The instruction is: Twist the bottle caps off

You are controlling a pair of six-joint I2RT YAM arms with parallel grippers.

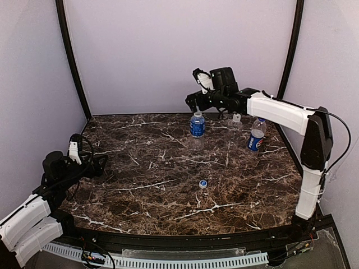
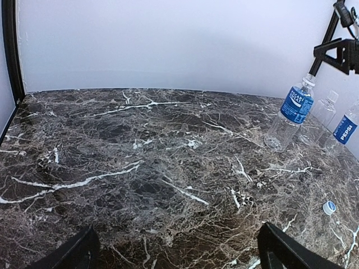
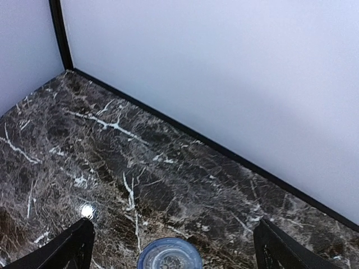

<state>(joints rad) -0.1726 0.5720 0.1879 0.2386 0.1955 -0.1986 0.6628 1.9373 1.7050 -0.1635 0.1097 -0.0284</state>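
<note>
Right claw (image 1: 196,96) hangs spread just above the blue-label bottle (image 1: 197,124); left claw (image 2: 179,253) is spread and empty. One blue cap (image 1: 203,183) lies loose between them, so other caps likely remain.

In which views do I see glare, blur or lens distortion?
Right wrist view: a bright spot, likely glare, on the table; the bottle below is soft. Left wrist view: wide lens tilts the bottles. Top view: even light, faint shadows.
</note>
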